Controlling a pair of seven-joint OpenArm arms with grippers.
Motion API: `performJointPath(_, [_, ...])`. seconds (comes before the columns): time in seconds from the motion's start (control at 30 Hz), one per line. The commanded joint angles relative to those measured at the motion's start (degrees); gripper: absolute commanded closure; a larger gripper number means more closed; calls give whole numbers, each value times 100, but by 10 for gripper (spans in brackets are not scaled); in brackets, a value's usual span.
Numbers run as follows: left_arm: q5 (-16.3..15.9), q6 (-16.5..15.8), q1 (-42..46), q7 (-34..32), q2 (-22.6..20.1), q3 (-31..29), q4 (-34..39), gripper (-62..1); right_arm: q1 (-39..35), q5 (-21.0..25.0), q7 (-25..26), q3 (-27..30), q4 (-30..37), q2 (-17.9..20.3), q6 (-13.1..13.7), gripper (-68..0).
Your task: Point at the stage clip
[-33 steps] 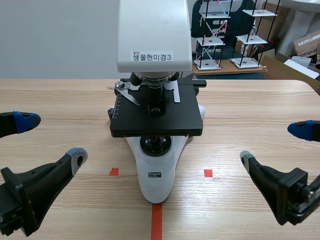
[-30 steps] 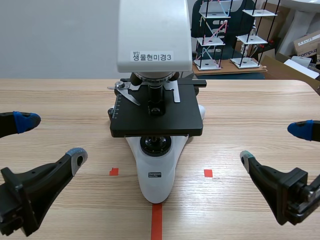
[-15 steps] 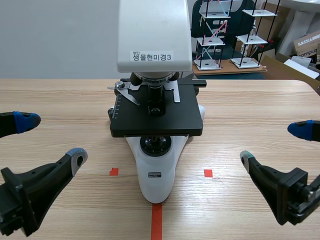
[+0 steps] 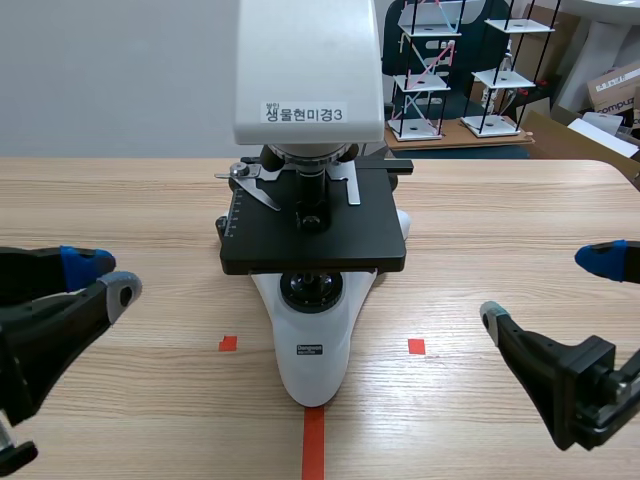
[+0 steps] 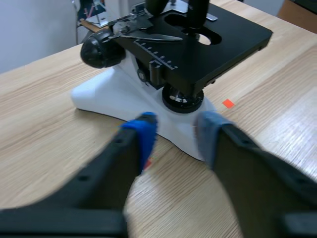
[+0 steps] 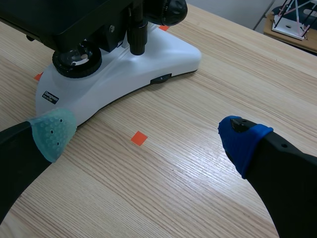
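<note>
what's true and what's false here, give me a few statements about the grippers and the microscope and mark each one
1. The left gripper is touching the stage clip. False: it sits low over the table, off to the side of the microscope and clear of the clip.
2. The right gripper has its fingers wide apart with nothing between them. True.
3. The microscope stands on the table between the two arms. True.
4. The left gripper holds a glass slide. False: there is only a narrow empty gap between its fingers.
5. The microscope's stage is white. False: the stage is black; the base is white.
</note>
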Motion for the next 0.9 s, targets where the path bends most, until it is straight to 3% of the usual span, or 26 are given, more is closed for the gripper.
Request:
performJointPath(0.0, [-48, 2, -210, -70, -122, -9, 15, -99, 50, 37, 83, 9, 52, -15, 7, -638])
performJointPath(0.07, [-70, -63, -442, -72, -221, -4, -129, -31, 50, 37, 85, 9, 52, -15, 7, -638])
performJointPath(0.53, [-199, -389, -2920, -48, -442, 931, -1967, -29, 50, 37, 85, 7, 52, -15, 7, -638])
performJointPath(0.87, [-199, -411, -4505, 87, -409, 1996, -2649, -29, 50, 37, 85, 7, 52, -15, 7, -638])
